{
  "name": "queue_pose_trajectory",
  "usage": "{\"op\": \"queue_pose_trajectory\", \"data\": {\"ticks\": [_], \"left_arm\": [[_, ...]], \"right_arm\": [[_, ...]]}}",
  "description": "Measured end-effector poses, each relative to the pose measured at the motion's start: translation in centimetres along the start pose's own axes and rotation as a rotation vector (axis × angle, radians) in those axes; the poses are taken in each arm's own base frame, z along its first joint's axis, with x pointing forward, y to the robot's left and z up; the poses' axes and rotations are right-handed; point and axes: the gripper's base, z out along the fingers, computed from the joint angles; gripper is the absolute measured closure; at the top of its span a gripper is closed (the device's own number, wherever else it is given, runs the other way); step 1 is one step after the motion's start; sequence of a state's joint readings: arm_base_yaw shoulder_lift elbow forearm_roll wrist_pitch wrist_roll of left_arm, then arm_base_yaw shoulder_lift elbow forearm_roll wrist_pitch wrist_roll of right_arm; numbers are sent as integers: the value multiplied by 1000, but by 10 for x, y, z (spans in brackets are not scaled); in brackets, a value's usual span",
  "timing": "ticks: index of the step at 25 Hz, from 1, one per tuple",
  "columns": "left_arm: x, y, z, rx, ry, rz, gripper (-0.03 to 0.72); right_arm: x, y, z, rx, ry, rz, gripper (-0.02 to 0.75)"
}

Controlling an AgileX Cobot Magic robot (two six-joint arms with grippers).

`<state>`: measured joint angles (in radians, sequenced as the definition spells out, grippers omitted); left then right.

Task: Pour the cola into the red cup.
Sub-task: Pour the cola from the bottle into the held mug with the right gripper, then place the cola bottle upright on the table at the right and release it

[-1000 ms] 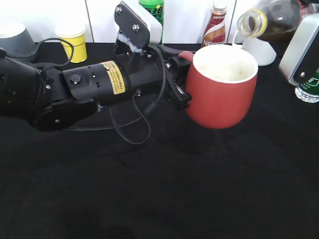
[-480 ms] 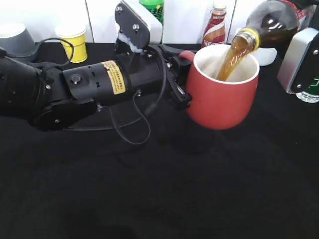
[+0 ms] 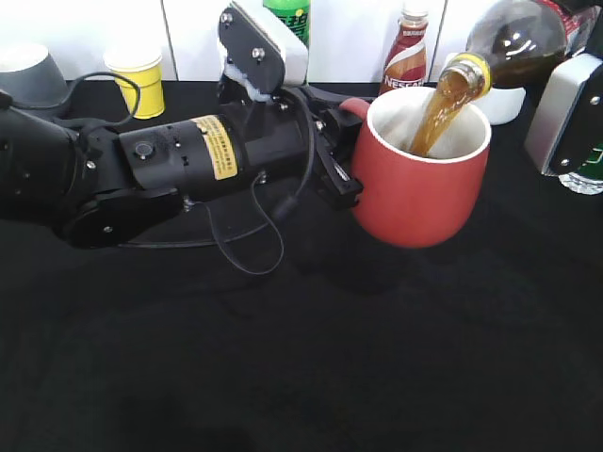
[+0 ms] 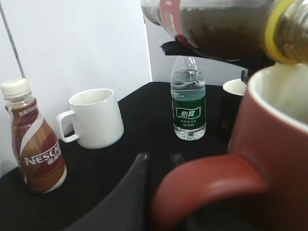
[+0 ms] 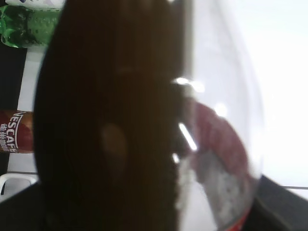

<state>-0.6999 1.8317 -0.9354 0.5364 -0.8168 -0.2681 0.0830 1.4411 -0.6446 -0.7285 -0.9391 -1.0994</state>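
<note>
Cola (image 3: 443,108) streams from tilted bottle (image 3: 513,42) into red cup (image 3: 419,184); left gripper (image 3: 332,155) pinches cup handle; right gripper grip unclear.

From my seat, the near half of the black table (image 3: 311,377) lies bare from 4 round to 8 o'clock, and an arm could sweep through there freely. The middle is blocked: the left arm (image 3: 170,169) stretches across from 9 o'clock, its cable (image 3: 247,254) looping down clear of the cloth, and the red cup (image 3: 419,179) sits raised at its end. Above the cup at 1 o'clock the tilted cola bottle (image 3: 513,42) and its pouring stream (image 3: 435,108) close off the approach from above. The back edge is crowded: grey mug (image 3: 28,75), yellow cup (image 3: 137,80), green bottle (image 3: 287,19), Nescafe bottle (image 3: 407,52), white mug (image 4: 94,118) and water bottle (image 4: 188,106).
</note>
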Motion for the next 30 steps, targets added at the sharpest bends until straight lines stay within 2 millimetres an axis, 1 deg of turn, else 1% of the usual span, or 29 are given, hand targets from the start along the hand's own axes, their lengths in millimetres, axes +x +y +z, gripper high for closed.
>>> {"op": "queue_pose_trajectory", "data": {"ticks": [5, 6, 8, 11, 13, 15, 17, 19, 20, 21, 22, 23, 25, 27, 28, 30], "left_arm": [[0, 0, 0, 0, 2, 2, 606], [0, 0, 0, 0, 4, 2, 606], [1, 0, 0, -2, 7, 1, 606], [-2, 0, 0, -3, -18, -5, 606], [-3, 1, 0, -10, -36, -16, 606], [-4, 6, -2, -26, -44, -20, 606], [-2, 22, -9, -73, -42, -23, 606], [5, 45, -28, -149, -19, -37, 606], [8, 57, -40, -193, -7, -44, 606], [14, 67, -51, -232, 4, -54, 606], [18, 80, -63, -273, 0, -62, 606], [23, 90, -74, -315, 3, -73, 606], [32, 113, -96, -406, 29, -61, 606], [34, 134, -115, -502, 31, -31, 606], [37, 144, -122, -554, 20, -34, 606], [53, 160, -134, -652, 34, -37, 606]], "right_arm": [[0, 0, 0, 1, 0, 1, 255], [0, 0, 0, 2, -1, 39, 255], [-2, 0, 0, -2, -18, 160, 255], [-8, -2, 0, 6, -90, 342, 255], [-8, -3, 0, 2, -96, 465, 255], [-8, -3, 0, -7, -97, 656, 255], [-7, -1, 0, -36, -78, 982, 255], [-4, 5, 0, -81, 3, 1395, 255], [-3, 6, 0, -87, 30, 1566, 255], [-3, 6, 0, -87, 38, 1696, 255], [-3, 6, 0, -87, 41, 1760, 255], [-3, 6, 0, -87, 43, 1785, 255], [-3, 6, 0, -87, 43, 1794, 255], [-3, 6, 0, -86, 42, 1797, 255], [-3, 6, 0, -86, 42, 1797, 255], [-3, 6, 0, -85, 44, 1797, 255]]}}
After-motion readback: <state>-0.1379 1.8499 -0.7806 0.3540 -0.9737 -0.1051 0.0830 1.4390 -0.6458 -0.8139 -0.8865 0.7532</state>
